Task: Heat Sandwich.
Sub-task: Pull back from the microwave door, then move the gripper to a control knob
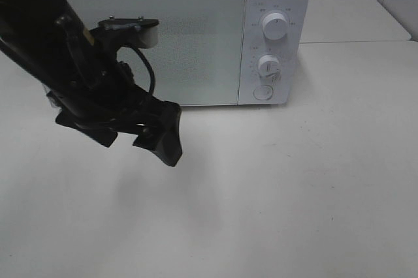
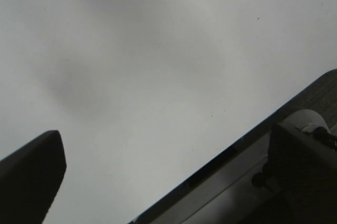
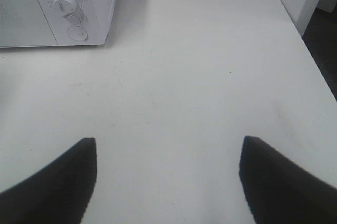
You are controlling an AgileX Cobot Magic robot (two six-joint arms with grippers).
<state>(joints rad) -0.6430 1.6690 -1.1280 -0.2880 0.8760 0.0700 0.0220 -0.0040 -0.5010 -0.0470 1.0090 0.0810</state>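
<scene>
The sandwich is out of view in every frame. A white microwave (image 1: 183, 30) stands at the back of the table with its door closed, and it also shows in the right wrist view as the microwave (image 3: 52, 3). My left gripper (image 1: 139, 146) hangs just in front of the door's left part, above the table. It is open, with nothing between its black fingers (image 2: 31, 176). My right gripper (image 3: 167, 145) is open too and empty over bare tabletop to the right of the microwave. It does not show in the exterior high view.
Two white knobs (image 1: 274, 27) and a round button (image 1: 263, 92) sit on the microwave's right panel. The white table (image 1: 294, 193) stretches in front and to the right, and its right edge (image 3: 310, 61) drops off beside a white wall.
</scene>
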